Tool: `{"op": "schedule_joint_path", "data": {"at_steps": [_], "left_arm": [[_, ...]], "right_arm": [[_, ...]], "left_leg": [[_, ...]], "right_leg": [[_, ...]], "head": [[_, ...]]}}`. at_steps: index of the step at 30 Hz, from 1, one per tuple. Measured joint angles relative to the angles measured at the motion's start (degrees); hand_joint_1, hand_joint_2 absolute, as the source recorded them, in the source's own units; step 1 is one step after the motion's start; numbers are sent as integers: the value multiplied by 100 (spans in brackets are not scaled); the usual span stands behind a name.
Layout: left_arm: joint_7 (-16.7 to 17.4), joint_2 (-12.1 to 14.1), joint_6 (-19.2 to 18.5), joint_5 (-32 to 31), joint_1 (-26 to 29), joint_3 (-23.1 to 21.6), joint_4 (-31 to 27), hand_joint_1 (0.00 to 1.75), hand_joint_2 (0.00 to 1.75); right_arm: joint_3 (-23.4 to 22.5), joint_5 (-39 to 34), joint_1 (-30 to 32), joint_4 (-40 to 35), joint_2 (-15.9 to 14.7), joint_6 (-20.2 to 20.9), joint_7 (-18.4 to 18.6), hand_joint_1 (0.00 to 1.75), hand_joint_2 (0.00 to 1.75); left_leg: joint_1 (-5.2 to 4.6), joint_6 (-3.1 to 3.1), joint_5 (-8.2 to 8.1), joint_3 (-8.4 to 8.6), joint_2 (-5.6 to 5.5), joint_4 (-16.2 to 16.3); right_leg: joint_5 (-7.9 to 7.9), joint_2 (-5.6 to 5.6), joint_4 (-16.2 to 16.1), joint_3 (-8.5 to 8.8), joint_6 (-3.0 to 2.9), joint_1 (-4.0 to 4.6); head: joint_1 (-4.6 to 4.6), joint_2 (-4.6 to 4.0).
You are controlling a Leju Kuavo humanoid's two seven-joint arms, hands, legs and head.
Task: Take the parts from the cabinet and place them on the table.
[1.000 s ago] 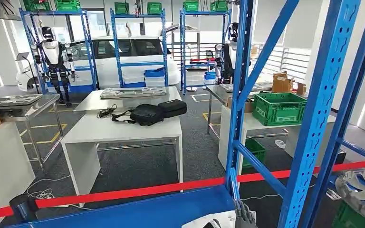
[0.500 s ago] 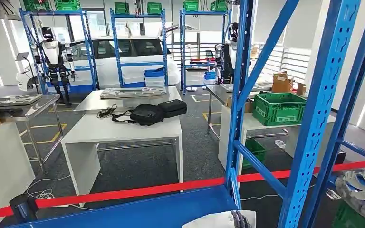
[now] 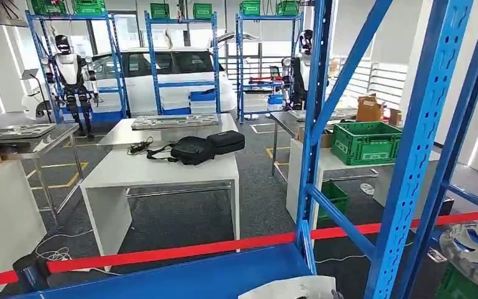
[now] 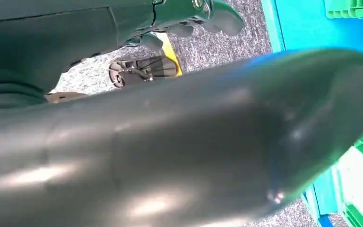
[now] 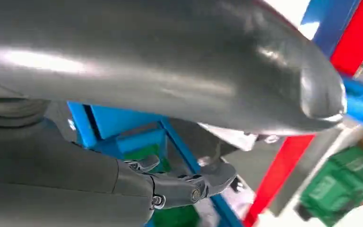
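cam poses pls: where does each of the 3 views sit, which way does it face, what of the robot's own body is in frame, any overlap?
Head view: high on the body, facing forward and down through the blue rack to a white table; a pale part sits at the bottom edge.
Left wrist view: behind the left hand, looking at grey carpet; thick grey thumb in front, dark fingers.
Right wrist view: behind the right hand; thumb, darker fingers.
Shared: blue rack and red tape in head and right wrist views.

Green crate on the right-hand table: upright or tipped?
Upright: the green crate sits flat on the white table, open top facing up.
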Motion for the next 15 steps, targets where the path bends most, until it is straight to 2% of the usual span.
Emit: {"op": "schedule_joint_path", "data": {"at_steps": [3, 9, 12, 13, 15], "left_arm": [[13, -2, 6, -6, -3, -2, 0, 0, 0], [15, -4, 37, -7, -2, -2, 0, 0, 0], [76, -11, 26, -11, -6, 0, 0, 0, 0], [103, -13, 11, -22, -15, -2, 0, 0, 0], [105, -22, 4, -44, -46, -2, 0, 0, 0]], "right_arm": [[-177, 6, -16, 0, 26, 61, -48, 0, 0], [-179, 479, -60, 0, 9, 98, 0, 0, 0], [-69, 1219, -49, 0, -64, 52, 326, 0, 0], [106, 1700, -39, 0, -107, 61, 479, 0, 0], [488, 2162, -22, 0, -179, 76, 621, 0, 0]], "left_leg": [[0, 0, 0, 1, 2, 0], [0, 0, 0, 2, 2, 0], [0, 0, 0, 1, 2, 0], [0, 1, 0, 2, 2, 0], [0, 1, -1, 3, 3, 0]], "right_leg": [[0, 2, 0, 0, 0, 0], [0, 2, -1, -1, 0, 0], [0, 2, -1, -1, 0, 0], [0, 5, -1, -1, 0, 0], [0, 6, -1, -1, 0, 0]], "head": [[2, 0], [0, 0], [2, 0], [2, 0], [0, 0]]}}
